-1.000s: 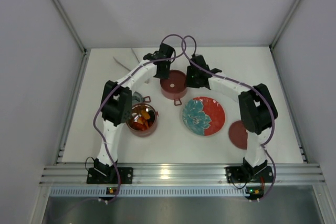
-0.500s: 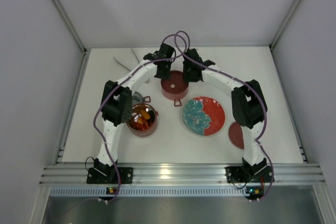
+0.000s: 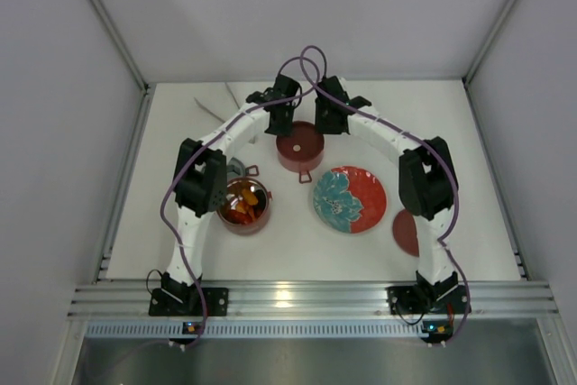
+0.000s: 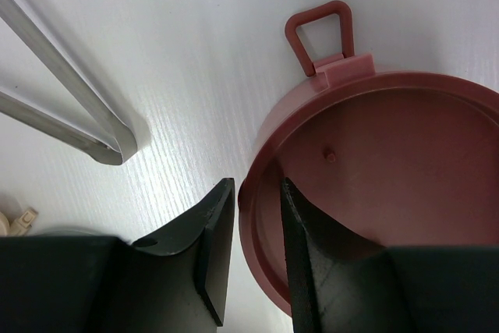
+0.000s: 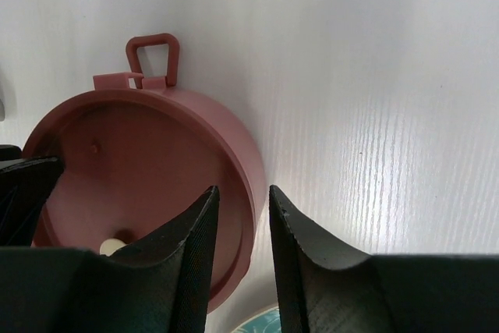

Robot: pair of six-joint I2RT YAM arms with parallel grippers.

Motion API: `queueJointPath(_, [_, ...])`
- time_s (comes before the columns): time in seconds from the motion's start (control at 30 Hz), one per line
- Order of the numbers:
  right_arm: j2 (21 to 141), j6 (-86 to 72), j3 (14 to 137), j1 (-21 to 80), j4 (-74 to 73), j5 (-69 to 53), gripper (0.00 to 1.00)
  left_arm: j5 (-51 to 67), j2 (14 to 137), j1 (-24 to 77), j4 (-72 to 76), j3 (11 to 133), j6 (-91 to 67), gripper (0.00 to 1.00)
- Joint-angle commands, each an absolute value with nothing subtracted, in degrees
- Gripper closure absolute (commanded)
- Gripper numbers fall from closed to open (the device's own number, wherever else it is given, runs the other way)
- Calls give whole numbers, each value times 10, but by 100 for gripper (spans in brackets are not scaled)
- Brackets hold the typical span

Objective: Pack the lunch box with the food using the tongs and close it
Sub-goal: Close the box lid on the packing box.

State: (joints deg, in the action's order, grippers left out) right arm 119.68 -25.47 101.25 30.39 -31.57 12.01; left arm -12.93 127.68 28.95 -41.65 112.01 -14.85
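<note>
At the far middle of the white table (image 3: 297, 241), boxed in by pale walls, the right gripper (image 5: 243, 193) has slid back along the round dusty-pink open pot (image 3: 299, 146), jaws parted astride its rim. The left gripper (image 4: 257, 185) still straddles the opposite rim. Slim silvery metal tongs (image 4: 70, 107) lie diagonally, their joined end toward the pot.
</note>
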Motion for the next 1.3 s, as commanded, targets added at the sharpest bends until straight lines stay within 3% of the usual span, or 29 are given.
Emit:
queueJointPath(0.0, [1193,-246,1025,296,-322,121,68,-136,1325,284,-497,1095,-138,65])
queueJointPath(0.4, [1267,-259,982,289,-319,102,69,-138,1326,283,-499,1098,-138,64])
queueJointPath(0.6, [1231,-258,960,287,-294,87,69,-141,1324,284,-499,1099,-137,63])
queueJointPath(0.93, [1094,-258,910,283,-214,20,67,-133,1296,283,-492,1094,-154,45])
queueJointPath(1.27, [1000,-259,918,279,-244,32,66,-99,1202,281,-437,1099,-185,39])
